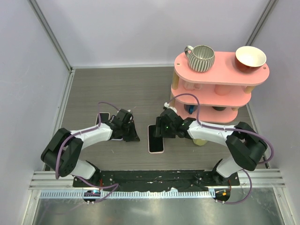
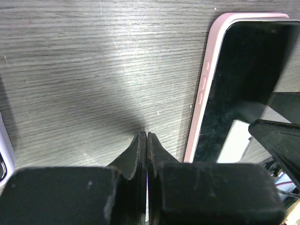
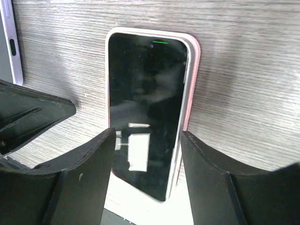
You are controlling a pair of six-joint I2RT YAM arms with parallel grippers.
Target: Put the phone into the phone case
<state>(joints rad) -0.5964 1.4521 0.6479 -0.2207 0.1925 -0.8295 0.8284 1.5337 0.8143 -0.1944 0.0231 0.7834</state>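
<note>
Two tools flank the phone (image 1: 156, 138), which lies face up in its pink case (image 3: 194, 56) near the middle of the tabletop's (image 1: 117, 89) near edge. The left tool (image 2: 146, 137) is pressed together just beside it. The right tool (image 3: 147, 140) stands spread astride its end.

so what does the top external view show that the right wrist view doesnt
Only top external: the pink shelf at the far right, with a striped mug and a bowl on its top tier.

Only right wrist: a small green light at the top of the dark screen, and pink showing along one long side.

Both: the phone lying screen up in the pink case on the wood-grain table, with the right gripper open over one end of it.
</note>
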